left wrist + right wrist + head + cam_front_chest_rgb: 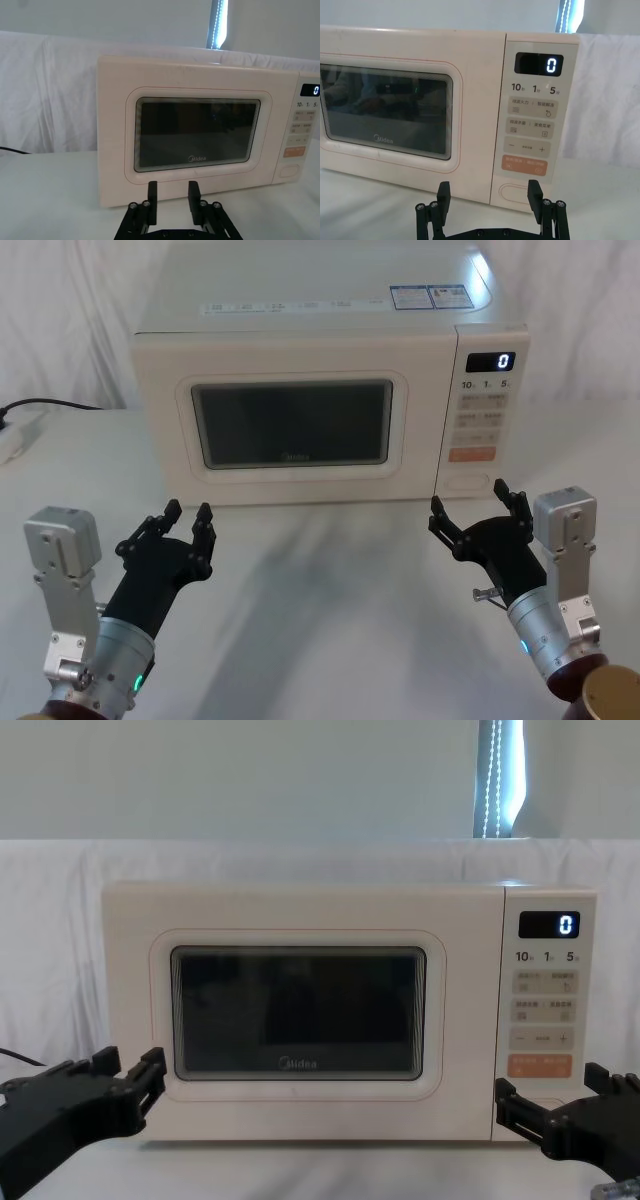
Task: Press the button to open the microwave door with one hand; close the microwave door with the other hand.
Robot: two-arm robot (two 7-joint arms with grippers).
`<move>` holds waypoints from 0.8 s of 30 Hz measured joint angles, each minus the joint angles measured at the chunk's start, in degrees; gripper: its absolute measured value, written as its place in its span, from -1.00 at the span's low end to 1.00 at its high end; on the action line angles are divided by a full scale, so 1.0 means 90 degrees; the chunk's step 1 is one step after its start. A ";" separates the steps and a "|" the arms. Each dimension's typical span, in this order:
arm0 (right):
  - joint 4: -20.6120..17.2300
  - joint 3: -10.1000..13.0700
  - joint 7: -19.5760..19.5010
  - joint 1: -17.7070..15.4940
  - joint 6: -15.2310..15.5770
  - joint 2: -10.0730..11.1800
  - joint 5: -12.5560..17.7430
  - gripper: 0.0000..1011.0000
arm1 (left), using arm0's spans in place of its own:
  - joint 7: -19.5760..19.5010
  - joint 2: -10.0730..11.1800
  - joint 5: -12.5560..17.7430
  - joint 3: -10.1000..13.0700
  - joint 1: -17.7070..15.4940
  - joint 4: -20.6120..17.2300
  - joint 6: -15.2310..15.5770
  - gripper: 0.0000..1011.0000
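Note:
The cream microwave stands at the back of the white table with its door (pixel 290 425) (pixel 197 132) (pixel 298 1015) shut flat against the body. On the control strip at the right, the wide cream button (pixel 473 481) (pixel 515 191) (pixel 289 171) sits under the orange key. My left gripper (pixel 188 512) (pixel 173 186) hovers open in front of the door's lower left part, a short way off it. Open wider, my right gripper (pixel 470 498) (pixel 489 186) hangs just before the button, apart from it. Both grippers hold nothing.
A white power strip (pixel 15 435) with a black cable (pixel 60 403) lies at the table's far left. White cloth hangs behind the microwave. The display (pixel 491 362) reads 0. Bare tabletop (pixel 320 600) lies between the two arms.

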 joint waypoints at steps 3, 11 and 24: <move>0.0000 0.0000 0.0000 0.0000 0.0000 0.0000 0.0000 0.98 | 0.0000 0.0000 0.0000 0.0000 0.0000 0.0000 0.0000 -0.05; 0.0000 0.0000 0.0000 0.0000 0.0000 0.0000 0.0000 0.98 | 0.0000 0.0000 0.0000 0.0000 0.0000 0.0000 0.0000 0.47; 0.0000 0.0000 0.0000 0.0000 0.0000 0.0000 0.0000 0.98 | 0.0000 0.0000 0.0000 0.0000 0.0000 0.0000 0.0000 0.98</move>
